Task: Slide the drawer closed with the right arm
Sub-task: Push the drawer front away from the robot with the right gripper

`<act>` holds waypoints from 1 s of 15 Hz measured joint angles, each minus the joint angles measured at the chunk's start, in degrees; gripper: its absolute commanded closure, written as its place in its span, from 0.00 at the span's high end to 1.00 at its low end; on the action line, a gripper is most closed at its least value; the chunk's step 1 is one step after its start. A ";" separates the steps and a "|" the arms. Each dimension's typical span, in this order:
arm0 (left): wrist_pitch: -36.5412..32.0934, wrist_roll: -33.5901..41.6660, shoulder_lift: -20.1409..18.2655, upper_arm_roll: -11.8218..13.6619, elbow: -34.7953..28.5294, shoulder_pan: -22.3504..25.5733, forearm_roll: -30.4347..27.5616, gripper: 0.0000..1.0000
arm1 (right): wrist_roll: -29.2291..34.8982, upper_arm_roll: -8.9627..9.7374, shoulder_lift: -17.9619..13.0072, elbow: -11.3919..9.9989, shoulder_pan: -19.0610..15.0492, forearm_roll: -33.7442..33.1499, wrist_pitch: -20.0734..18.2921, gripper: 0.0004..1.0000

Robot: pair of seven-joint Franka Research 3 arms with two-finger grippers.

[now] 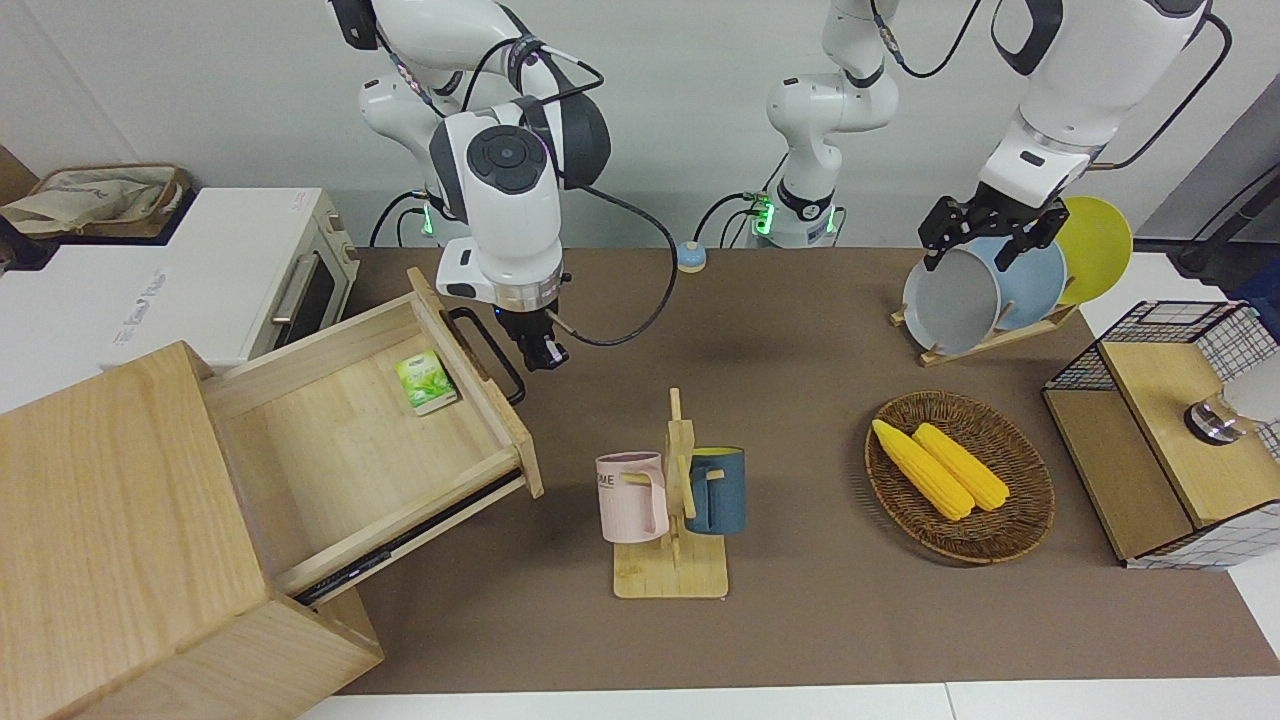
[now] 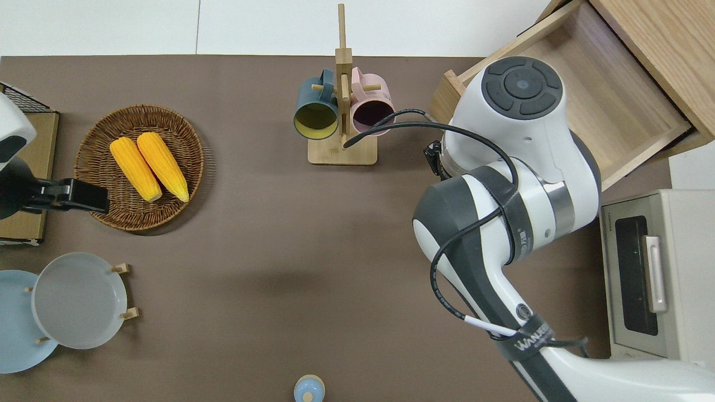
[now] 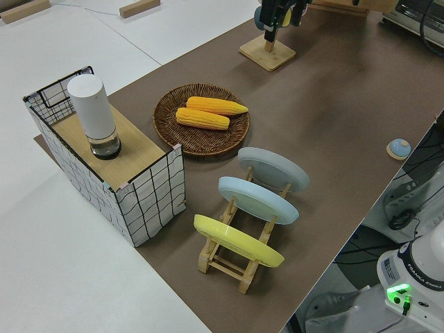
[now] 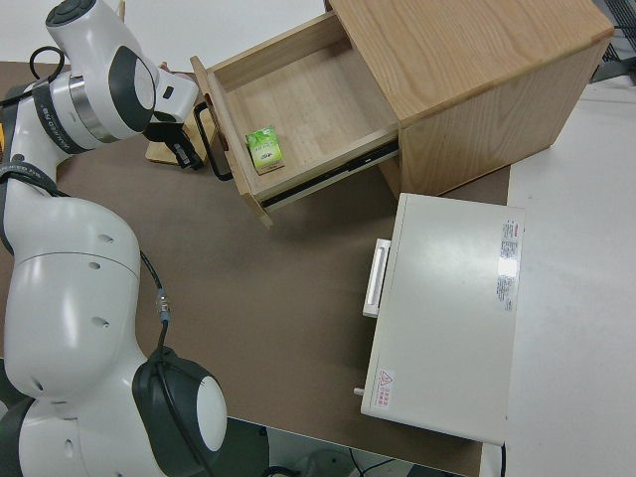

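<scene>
While the drawer [image 1: 370, 450] stands pulled well out of the pale wooden cabinet [image 1: 120, 540] at the right arm's end of the counter [image 1: 800, 620], the right arm [image 1: 505, 190] has its tool [image 1: 543, 352] hanging low just beside the drawer's raised front panel, close to the black loop handle [image 1: 490, 352]. That placement suits a push: the tool sits on the outer face of the panel, so a drive toward the cabinet would send the drawer along its runners. The tool's fingers look drawn narrow and hold nothing, though whether they touch the handle or the panel cannot be told; the overhead view hides them under the arm's own wrist.

Inside the open drawer lies a small green packet [image 1: 426, 382], near the front panel and flat on the floor of the drawer, low enough that it should clear the cabinet as the drawer goes in. The white oven [image 1: 240, 275] sits beside the cabinet, nearer to the robots, apart from the drawer's path.

Judging by how far the drawer projects, the closing has not begun. The push probably needs to run in line with the drawer's sides, since the cabinet stands at an angle to the counter edge and an off-line shove could bind the runners.

The left arm, with the left tool [image 1: 990, 228], is parked.
</scene>
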 measured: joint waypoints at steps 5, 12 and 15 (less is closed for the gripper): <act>0.00 0.00 0.00 0.00 0.00 0.00 0.00 0.99 | 0.05 -0.23 1.10 -0.01 -1.08 -0.60 1.55 0.00; 0.00 0.00 0.00 0.00 0.00 0.00 0.00 0.99 | 0.08 -0.24 1.65 0.47 -4.22 -0.60 2.30 0.00; 0.00 0.00 0.00 0.00 0.00 0.00 0.00 0.99 | 0.08 -0.22 2.35 1.44 -5.84 -0.60 2.50 0.00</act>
